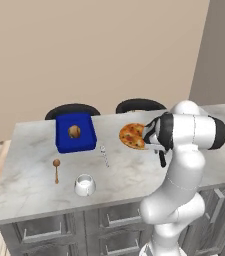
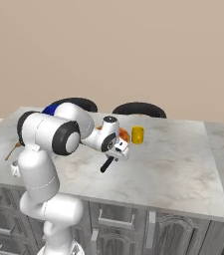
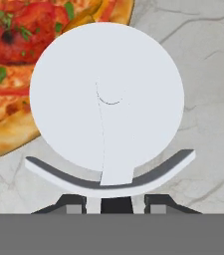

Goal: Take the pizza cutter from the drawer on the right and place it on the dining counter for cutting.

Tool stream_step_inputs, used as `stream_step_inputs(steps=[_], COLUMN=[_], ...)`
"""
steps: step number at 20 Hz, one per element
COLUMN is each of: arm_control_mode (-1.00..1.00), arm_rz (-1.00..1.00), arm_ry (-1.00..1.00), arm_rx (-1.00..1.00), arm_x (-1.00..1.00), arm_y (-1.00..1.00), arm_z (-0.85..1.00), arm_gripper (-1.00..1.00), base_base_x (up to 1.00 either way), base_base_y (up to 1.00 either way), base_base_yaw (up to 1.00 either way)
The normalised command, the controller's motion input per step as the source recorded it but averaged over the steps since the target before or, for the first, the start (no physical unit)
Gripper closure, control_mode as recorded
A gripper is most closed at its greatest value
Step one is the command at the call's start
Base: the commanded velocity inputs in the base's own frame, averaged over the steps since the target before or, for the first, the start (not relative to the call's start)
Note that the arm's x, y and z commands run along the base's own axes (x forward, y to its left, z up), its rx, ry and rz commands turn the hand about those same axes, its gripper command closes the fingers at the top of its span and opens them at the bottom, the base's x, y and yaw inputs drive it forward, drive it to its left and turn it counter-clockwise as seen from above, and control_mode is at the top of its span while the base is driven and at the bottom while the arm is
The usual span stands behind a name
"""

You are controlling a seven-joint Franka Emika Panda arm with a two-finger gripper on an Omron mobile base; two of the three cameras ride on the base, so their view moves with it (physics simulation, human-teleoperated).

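- The tool (image 2: 114,155) is closed on the pizza cutter (image 2: 107,164). In the hand view its 2 dark tips sit tight at the base of the cutter's (image 3: 107,99) round white wheel, and in the right base view the black handle hangs down below the tool.
- The cutter is held in the air above the marble tabletop (image 2: 173,164) of the dining island, just beside the pizza (image 1: 131,136). I judge it is not yet resting on the surface.
- Progress: the fetch from the drawer looks done, since the cutter is in the grip and over the island. What is left is to lower it, set it down near the pizza and let go.
- The left base view clearly shows the blue box (image 1: 75,132), the wooden spoon (image 1: 56,169), the thin silvery utensil (image 1: 104,155) and the white bowl (image 1: 84,185).
- The right base view adds a yellow cup (image 2: 137,134) behind the arm.
- The hand view gives the pizza's (image 3: 14,64) toppings close up, right under the wheel's edge.
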Motion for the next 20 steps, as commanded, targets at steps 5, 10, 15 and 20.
stream_step_inputs(steps=[5,10,15,20], arm_control_mode=[-1.0,-1.0,-1.0,-1.0], arm_rz=[0.0,0.0,0.0,0.0], arm_ry=[0.0,0.0,-0.06,-0.21], arm_rx=[0.0,0.0,0.0,0.0], arm_x=[0.0,0.0,-0.01,-0.43], arm_y=[0.0,0.0,0.0,0.06], arm_z=[0.0,0.0,0.1,0.71], arm_gripper=[-1.0,-1.0,-1.0,-1.0], base_base_x=[0.0,0.0,0.0,0.0], base_base_y=[0.0,0.0,0.0,0.0], base_base_yaw=[0.0,0.0,0.0,0.0])
